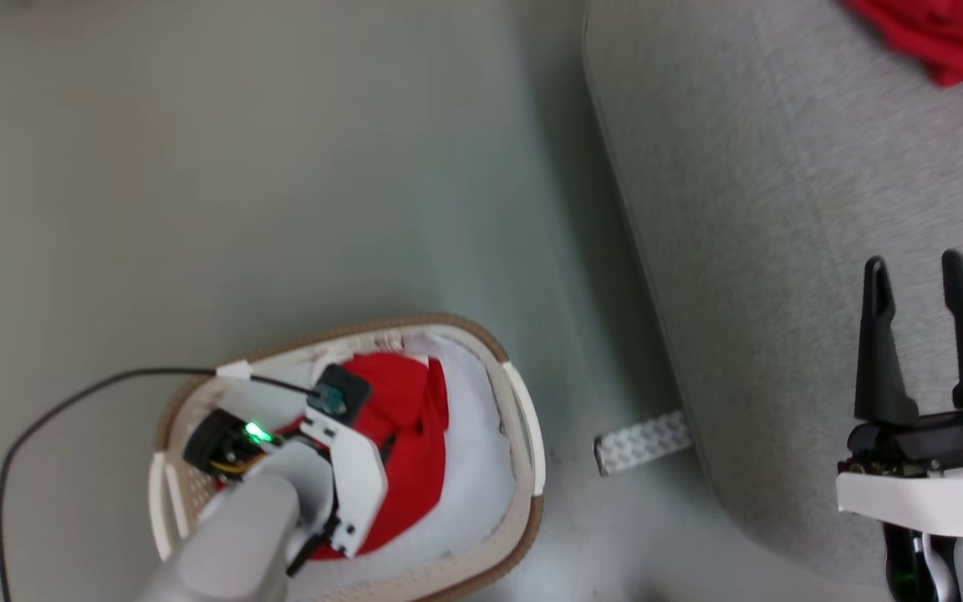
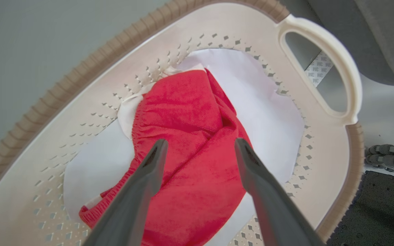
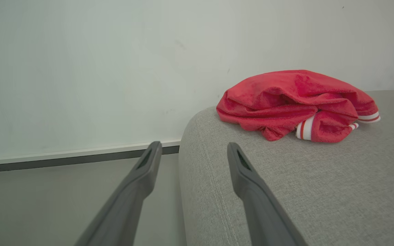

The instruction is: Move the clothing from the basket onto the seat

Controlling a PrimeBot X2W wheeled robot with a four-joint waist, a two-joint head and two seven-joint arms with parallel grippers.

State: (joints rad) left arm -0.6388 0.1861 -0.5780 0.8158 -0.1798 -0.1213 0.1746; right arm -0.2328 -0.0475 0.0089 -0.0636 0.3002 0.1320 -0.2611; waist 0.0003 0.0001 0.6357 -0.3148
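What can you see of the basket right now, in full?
The basket is white plastic, oval, with rows of small holes in its walls, a ribbed brown rim and a white loop handle. It stands upright on the grey floor, beside the seat but apart from it. A white sheet lines its bottom, and one crumpled red garment lies on that. The left gripper reaches inside, open over the garment.

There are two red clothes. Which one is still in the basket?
The red garment under the left gripper lies in the white basket. The other garment, showing striped white trim, sits bunched on the grey seat.
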